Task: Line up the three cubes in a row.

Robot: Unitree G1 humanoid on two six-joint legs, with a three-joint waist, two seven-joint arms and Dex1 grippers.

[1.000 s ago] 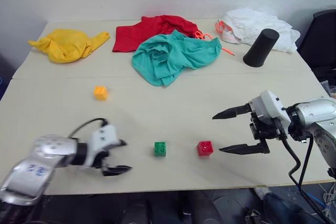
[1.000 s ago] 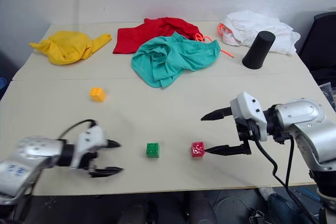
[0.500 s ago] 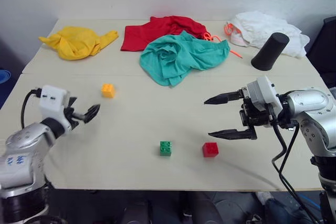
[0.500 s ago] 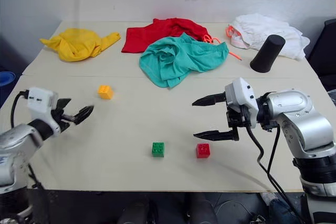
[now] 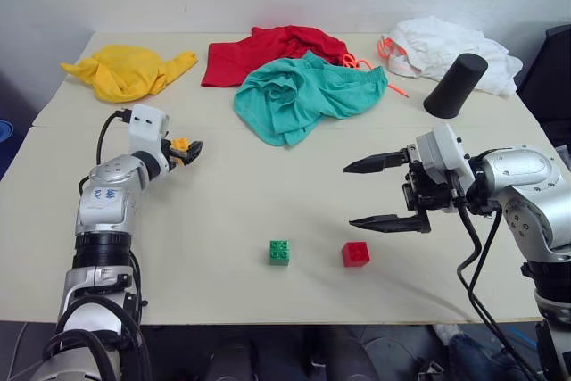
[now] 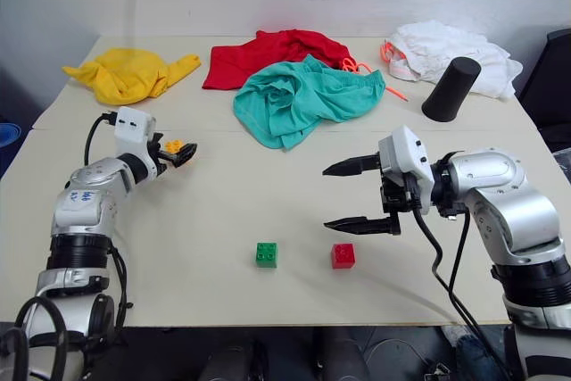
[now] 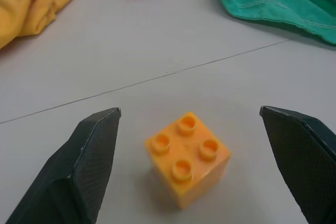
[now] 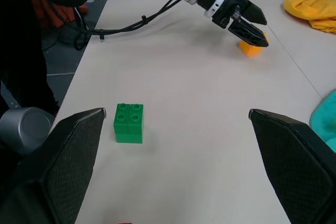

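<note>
Landmark: the teal cloth (image 5: 308,95) at the table's (image 5: 232,220) far centre. The left gripper (image 5: 187,151) sits out to the left of it and nearer the robot, fingers spread wide with the orange-yellow cube (image 7: 187,158) on the table between them, neither finger touching it; the green cube (image 5: 279,252) and red cube (image 5: 355,253) lie well in front of the cloth near the front edge, a gap between them, green to the left; the right gripper (image 5: 368,194) hovers above and just right of the red cube, jaws wide apart, empty.
</note>
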